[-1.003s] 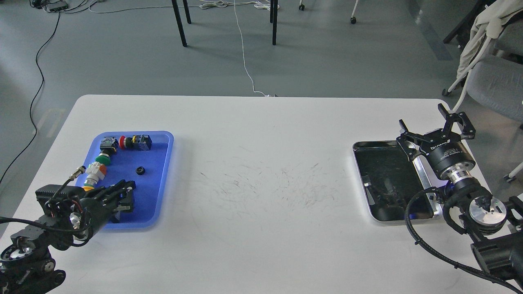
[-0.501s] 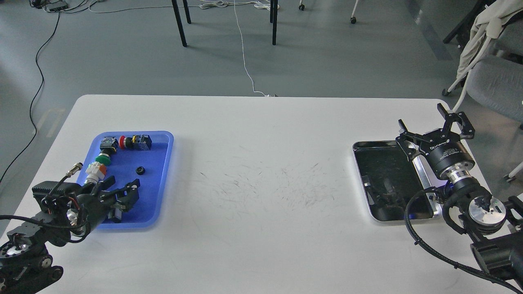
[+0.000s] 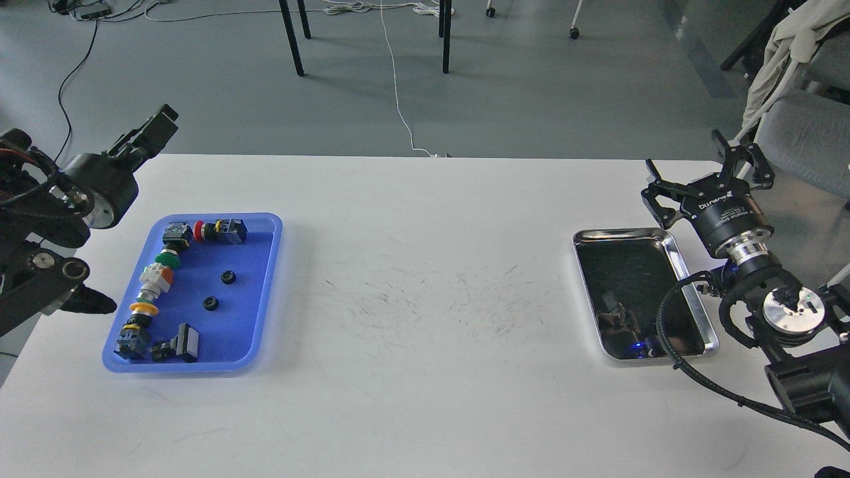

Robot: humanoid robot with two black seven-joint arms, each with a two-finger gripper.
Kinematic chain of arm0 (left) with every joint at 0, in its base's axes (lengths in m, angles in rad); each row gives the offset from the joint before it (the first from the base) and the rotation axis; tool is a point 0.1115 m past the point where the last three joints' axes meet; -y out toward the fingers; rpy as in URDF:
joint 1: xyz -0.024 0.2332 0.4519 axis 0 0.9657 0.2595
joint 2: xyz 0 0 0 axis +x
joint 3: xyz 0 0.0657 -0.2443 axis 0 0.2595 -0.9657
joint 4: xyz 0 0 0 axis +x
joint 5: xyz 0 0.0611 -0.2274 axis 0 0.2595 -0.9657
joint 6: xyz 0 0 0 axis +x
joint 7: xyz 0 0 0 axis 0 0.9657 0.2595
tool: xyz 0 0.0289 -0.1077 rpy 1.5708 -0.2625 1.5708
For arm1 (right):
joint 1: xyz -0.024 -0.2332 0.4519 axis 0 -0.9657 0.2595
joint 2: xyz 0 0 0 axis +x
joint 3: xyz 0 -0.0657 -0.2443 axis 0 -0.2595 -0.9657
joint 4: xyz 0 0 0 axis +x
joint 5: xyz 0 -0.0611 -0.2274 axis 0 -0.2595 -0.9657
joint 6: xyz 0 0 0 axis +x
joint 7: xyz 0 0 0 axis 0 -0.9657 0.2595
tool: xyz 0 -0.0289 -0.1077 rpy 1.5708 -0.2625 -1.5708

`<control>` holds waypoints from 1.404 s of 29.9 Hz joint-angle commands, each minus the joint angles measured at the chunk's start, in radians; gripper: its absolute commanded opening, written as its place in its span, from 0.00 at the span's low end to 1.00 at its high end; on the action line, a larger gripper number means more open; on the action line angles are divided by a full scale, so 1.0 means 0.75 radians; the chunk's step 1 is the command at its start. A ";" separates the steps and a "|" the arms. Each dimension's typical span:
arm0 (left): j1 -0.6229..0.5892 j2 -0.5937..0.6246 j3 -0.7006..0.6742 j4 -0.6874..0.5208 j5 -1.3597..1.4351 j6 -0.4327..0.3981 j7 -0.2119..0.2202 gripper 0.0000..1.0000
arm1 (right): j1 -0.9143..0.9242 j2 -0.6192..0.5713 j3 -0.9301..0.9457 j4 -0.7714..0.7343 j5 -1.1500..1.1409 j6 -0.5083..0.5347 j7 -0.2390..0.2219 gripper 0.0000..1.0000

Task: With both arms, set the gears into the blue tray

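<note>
The blue tray (image 3: pixel 254 292) lies on the left side of the white table. Two small black gears (image 3: pixel 228 277) (image 3: pixel 211 303) rest on its floor, a little apart from each other. My left gripper (image 3: pixel 159 125) is raised well above and behind the tray's far left corner. It is seen side-on, so its fingers cannot be told apart. My right gripper (image 3: pixel 698 176) hangs open and empty near the table's far right corner, just beyond the silver tray.
Red (image 3: pixel 199 230), green (image 3: pixel 167 259) and yellow-capped (image 3: pixel 143 309) switches line the blue tray's left side, with a black block (image 3: pixel 186 341) at its near edge. A shiny silver tray (image 3: pixel 621 232) lies at the right. A chair (image 3: pixel 803 133) stands beyond the table's right edge.
My left arm rose off the blue tray's near end, up and back to the left, and a second gear now shows in the tray. The right gripper moved slightly back and up.
</note>
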 commanded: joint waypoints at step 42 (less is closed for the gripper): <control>-0.151 -0.616 -0.501 0.868 -1.109 -0.740 -0.215 0.98 | 0.062 -0.089 -0.109 0.151 -0.076 -0.116 -0.076 0.99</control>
